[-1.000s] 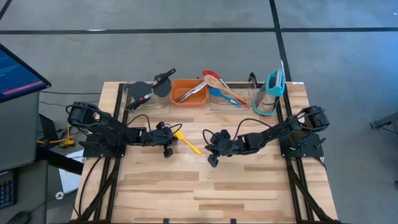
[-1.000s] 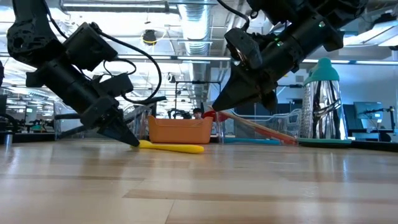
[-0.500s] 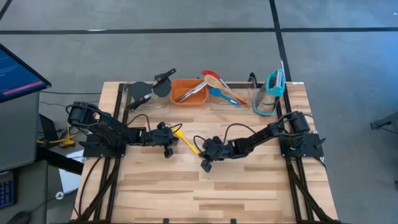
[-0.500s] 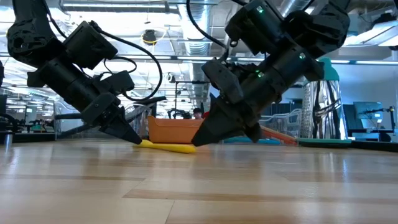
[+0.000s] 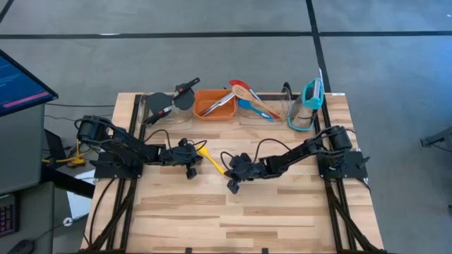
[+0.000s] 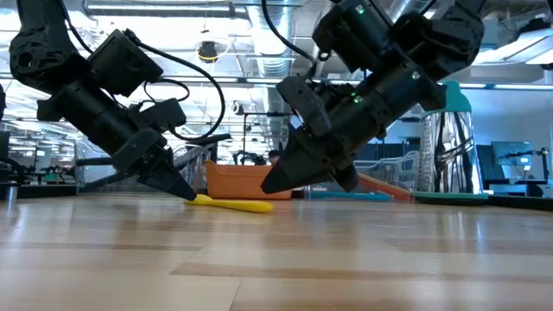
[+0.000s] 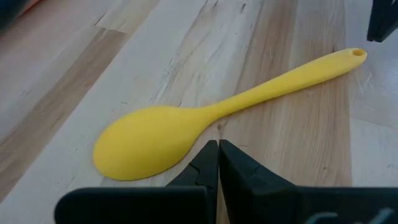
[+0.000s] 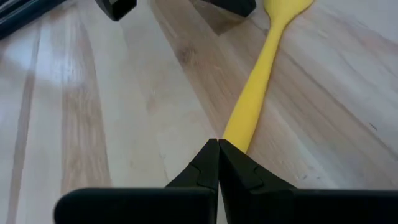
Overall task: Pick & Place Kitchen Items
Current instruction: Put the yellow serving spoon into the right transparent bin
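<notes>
The high view looks straight down on the whole tabletop (image 5: 233, 212) from well above. The low view sits at board level, facing across into the room. Both wrist views look forward, close over the wood, and share the yellow spoon (image 7: 205, 118) with the other two.

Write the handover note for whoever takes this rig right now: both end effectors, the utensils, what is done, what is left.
Left end effector: shut, empty, tips low at the bowl end of the yellow spoon.
Right end effector: shut, empty, just above the table at the spoon's handle end.
Yellow spoon: flat on the table between the two arms, held by neither.
Done: metal tongs lie in the orange bin; other utensils sit in the clear bins at the back edge.
Left: grasp the yellow spoon and place it; an end effector must open first.
</notes>
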`<state>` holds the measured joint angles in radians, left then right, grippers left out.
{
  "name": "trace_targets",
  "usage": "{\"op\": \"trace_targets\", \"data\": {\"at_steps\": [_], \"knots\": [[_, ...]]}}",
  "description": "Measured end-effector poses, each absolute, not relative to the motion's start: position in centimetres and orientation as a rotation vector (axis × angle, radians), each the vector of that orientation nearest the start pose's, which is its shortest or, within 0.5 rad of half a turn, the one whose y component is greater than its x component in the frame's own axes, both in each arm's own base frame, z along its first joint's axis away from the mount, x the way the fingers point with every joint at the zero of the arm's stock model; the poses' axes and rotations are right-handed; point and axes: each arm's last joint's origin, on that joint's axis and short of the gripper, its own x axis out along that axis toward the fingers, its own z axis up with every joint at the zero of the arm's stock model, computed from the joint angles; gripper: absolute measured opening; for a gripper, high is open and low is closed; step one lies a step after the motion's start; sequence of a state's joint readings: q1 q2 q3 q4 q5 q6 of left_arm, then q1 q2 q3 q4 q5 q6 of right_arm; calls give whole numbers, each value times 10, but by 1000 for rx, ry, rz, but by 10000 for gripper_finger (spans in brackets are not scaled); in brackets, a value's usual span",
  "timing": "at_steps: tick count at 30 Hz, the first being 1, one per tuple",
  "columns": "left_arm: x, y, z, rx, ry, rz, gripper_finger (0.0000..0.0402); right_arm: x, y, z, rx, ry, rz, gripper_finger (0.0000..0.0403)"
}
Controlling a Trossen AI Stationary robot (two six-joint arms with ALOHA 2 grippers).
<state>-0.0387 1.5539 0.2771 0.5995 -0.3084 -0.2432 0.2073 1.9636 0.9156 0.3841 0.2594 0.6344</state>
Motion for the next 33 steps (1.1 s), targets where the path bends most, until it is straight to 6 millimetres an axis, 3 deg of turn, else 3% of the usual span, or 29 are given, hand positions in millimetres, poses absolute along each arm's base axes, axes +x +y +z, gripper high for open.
{"op": "trace_targets", "data": {"at_steps": [16, 24, 27, 33], "knots": [[219, 0, 91, -118, 632, 333, 3, 366, 71, 106, 484, 593, -228, 0], [235, -8, 106, -184, 529, 123, 3, 368, 71, 111, 474, 543, -207, 0], [244, -10, 104, -190, 553, 49, 3, 368, 70, 120, 466, 511, -221, 0], [270, -17, 87, -206, 634, -29, 3, 362, 71, 159, 380, 420, -208, 0]]}}
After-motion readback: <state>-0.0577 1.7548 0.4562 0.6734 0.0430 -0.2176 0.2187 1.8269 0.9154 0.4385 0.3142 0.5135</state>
